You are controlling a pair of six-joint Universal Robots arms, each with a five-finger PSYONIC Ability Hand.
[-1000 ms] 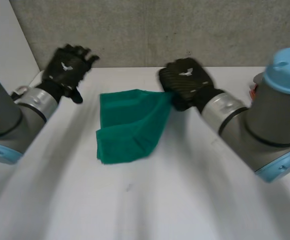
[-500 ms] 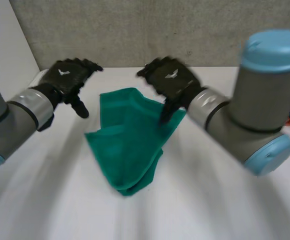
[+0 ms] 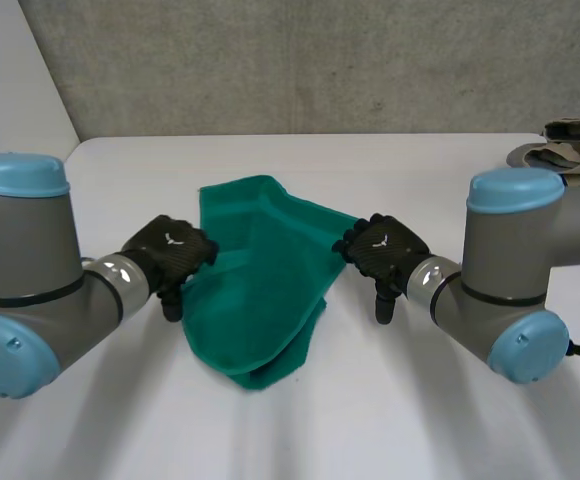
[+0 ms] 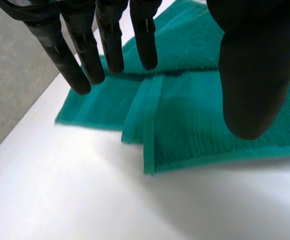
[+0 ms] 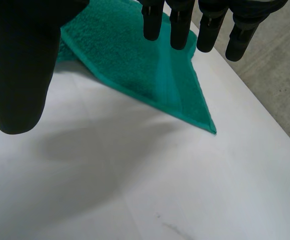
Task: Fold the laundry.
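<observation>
A green towel (image 3: pixel 265 290) lies rumpled and partly doubled mid-counter (image 3: pixel 420 420); the left robot hand (image 3: pixel 170 255) is at its left edge, fingers straight and spread; the right robot hand (image 3: pixel 382 250), likewise wide and holding nothing, is at its right corner; soft, light and limp, the towel is probably best pinched at the corners.

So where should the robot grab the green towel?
Probably by its side corners, each hand coming in from its own side. By the right hand, a pointed corner of the green towel lies flat and free on the table. By the left hand, stacked edges meet in a corner.
</observation>
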